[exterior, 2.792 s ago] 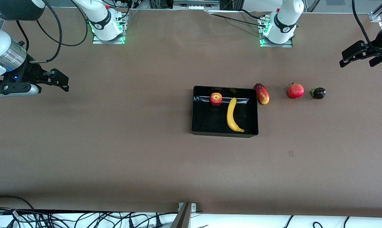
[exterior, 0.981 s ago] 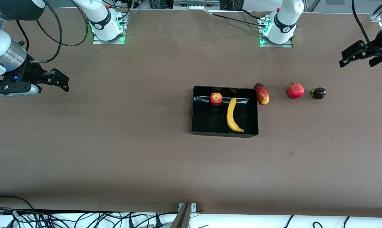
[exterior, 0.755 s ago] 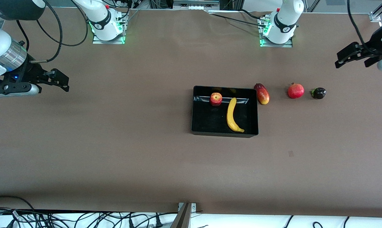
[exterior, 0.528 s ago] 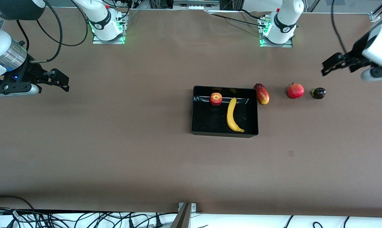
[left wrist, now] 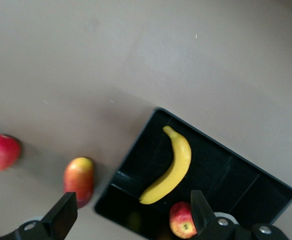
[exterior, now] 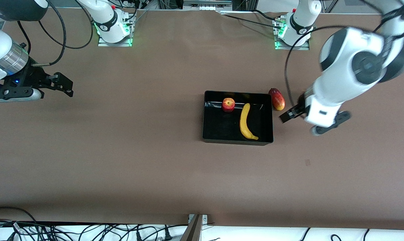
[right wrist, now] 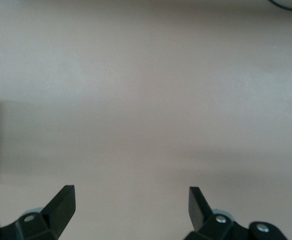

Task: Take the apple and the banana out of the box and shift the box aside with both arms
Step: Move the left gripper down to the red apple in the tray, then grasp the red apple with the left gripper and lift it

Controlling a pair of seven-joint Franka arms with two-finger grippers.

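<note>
The black box sits mid-table with the yellow banana and the small red apple inside it. My left gripper is open and empty, in the air over the table beside the box's end toward the left arm. In the left wrist view, the left gripper frames a corner of the box, with the banana and apple in it. My right gripper waits, open and empty, over bare table at the right arm's end. The right wrist view shows only table.
A red-yellow mango lies against the box's end toward the left arm; it also shows in the left wrist view. A red pomegranate lies past it, hidden by the left arm in the front view. Cables run along the table's near edge.
My left arm has swung in from the table's end toward the box, and it now covers the pomegranate and the dark fruit. The right arm and the fruits have not moved.
</note>
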